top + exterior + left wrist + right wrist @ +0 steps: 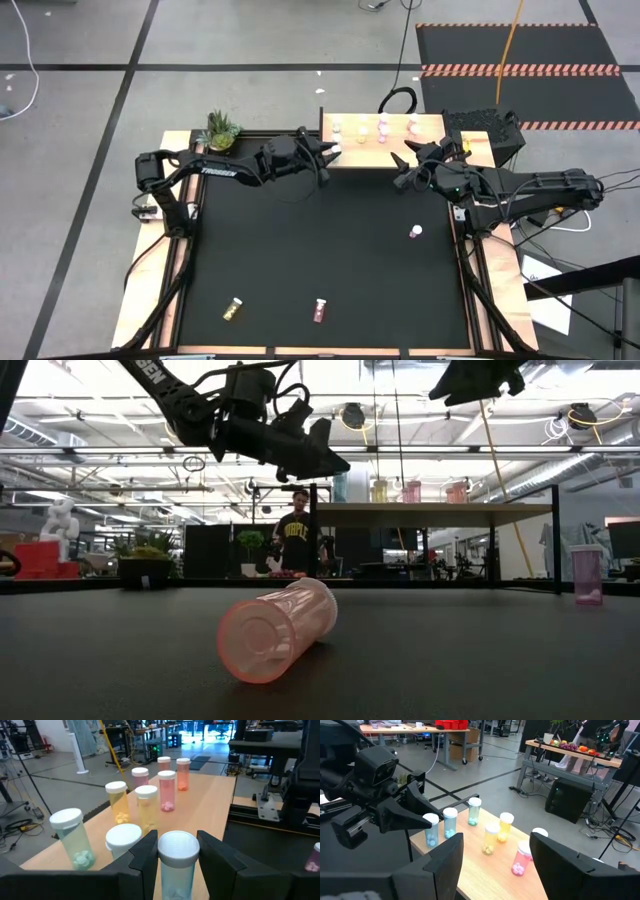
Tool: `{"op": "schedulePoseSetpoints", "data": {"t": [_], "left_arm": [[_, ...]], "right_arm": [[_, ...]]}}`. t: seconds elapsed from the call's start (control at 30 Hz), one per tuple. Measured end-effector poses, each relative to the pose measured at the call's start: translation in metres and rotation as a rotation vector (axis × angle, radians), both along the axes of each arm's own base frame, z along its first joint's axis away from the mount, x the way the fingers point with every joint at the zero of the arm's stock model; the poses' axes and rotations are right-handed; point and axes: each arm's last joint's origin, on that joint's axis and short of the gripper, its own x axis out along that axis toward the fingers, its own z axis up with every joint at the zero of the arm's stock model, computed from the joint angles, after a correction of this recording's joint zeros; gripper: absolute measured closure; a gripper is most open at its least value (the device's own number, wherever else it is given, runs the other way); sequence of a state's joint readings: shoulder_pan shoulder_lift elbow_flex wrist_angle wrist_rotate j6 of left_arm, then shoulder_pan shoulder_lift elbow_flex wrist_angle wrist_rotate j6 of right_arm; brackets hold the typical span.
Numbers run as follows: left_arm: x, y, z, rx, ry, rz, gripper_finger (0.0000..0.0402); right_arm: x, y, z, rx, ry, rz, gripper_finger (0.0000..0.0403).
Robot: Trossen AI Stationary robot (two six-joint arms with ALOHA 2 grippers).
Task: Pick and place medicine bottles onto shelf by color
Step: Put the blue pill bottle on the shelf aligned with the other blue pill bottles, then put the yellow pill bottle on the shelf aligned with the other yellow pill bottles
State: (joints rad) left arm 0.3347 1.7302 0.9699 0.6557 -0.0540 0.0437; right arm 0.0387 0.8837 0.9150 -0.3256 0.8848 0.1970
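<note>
**Teal bottle at the shelf's edge**

The left gripper point(176, 857) clamps a teal bottle point(175, 865) at the left end of the shelf point(385, 150), beside the bottles standing there. The right gripper point(495, 855) hovers partly open, empty, nearby. A pink bottle point(415, 232) stands on the table point(320, 250); two more lie near its front edge.

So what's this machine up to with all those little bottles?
It is sorting medicine bottles by color onto the pale wood shelf. The left end effector holds a teal bottle at the shelf's edge, beside bottles already standing there. The right end effector hovers open nearby. Three bottles remain on the black table.
</note>
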Motion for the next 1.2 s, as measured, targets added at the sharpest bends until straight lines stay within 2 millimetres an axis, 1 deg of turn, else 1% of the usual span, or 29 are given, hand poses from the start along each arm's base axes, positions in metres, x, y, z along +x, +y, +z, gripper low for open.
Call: {"op": "schedulePoseSetpoints", "data": {"t": [0.23, 0.37, 0.53, 0.8, 0.9, 0.97, 1.1, 1.2], "left_arm": [[0.000, 0.000, -0.001, 0.000, 0.008, -0.001, 0.0274], [0.002, 0.000, -0.005, -0.007, 0.013, -0.005, 0.0268], [0.002, 0.000, -0.008, -0.002, 0.034, -0.010, 0.0237], [-0.001, 0.004, -0.003, 0.020, 0.028, -0.001, 0.0183], [-0.005, 0.004, 0.004, 0.031, 0.032, 0.000, 0.0168], [-0.011, 0.004, 0.010, 0.029, 0.062, 0.004, 0.0158], [-0.028, -0.001, 0.033, 0.038, 0.096, 0.006, 0.0141], [-0.046, -0.012, 0.055, 0.047, 0.127, -0.010, 0.0128]], "right_arm": [[0.000, 0.000, 0.000, 0.000, 0.001, 0.001, 0.0181], [0.000, 0.000, 0.000, 0.000, 0.001, 0.001, 0.0181], [0.000, 0.000, 0.000, 0.000, -0.002, 0.001, 0.0181], [0.001, 0.001, 0.000, 0.011, -0.008, 0.024, 0.0181], [0.001, 0.001, 0.000, 0.012, -0.009, 0.025, 0.0181], [0.001, 0.001, 0.000, 0.013, -0.009, 0.025, 0.0181], [0.003, 0.002, 0.000, 0.055, -0.025, 0.083, 0.0181], [0.007, 0.003, -0.003, 0.092, -0.007, 0.176, 0.0181]]}}
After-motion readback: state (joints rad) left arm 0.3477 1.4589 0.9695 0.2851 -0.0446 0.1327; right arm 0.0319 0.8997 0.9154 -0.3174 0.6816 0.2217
